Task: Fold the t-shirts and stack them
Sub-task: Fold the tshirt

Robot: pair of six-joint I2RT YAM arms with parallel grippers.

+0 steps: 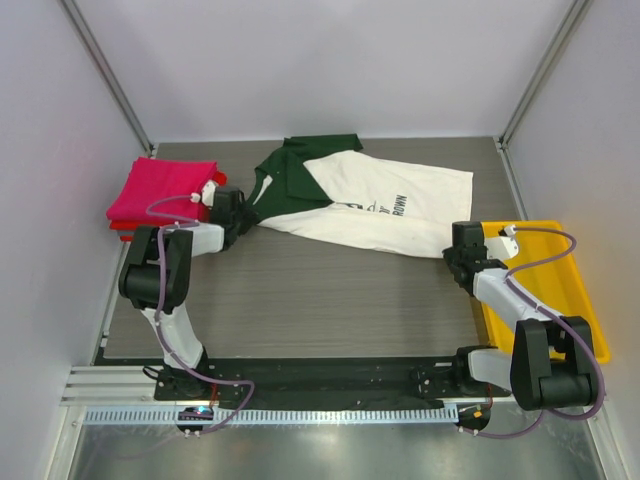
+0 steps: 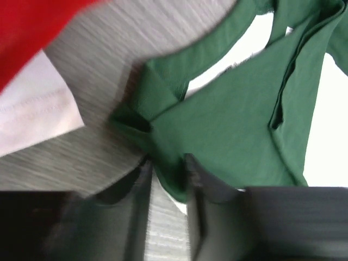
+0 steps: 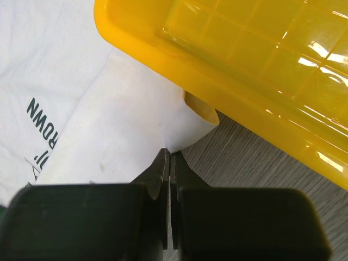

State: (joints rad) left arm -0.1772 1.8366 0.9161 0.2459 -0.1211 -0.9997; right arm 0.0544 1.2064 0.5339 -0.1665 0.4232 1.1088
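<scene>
A cream-white t-shirt (image 1: 390, 205) with dark green collar and sleeves lies spread at the back middle of the table, lettering facing up. My left gripper (image 1: 238, 216) is at its green sleeve (image 2: 234, 119). In the left wrist view the gripper (image 2: 167, 173) is narrowly open, with the sleeve's edge lying between its fingers. My right gripper (image 1: 458, 252) is at the shirt's right hem corner. The right wrist view shows it (image 3: 170, 154) shut on the white cloth (image 3: 109, 98). A folded magenta-pink shirt (image 1: 160, 190) rests on a red one (image 2: 32, 27) at the back left.
A yellow plastic tray (image 1: 570, 290) lies along the right side, and its rim (image 3: 163, 46) touches the shirt's hem. A white cloth edge (image 2: 32, 114) shows under the red shirt. Frame posts stand at the back corners.
</scene>
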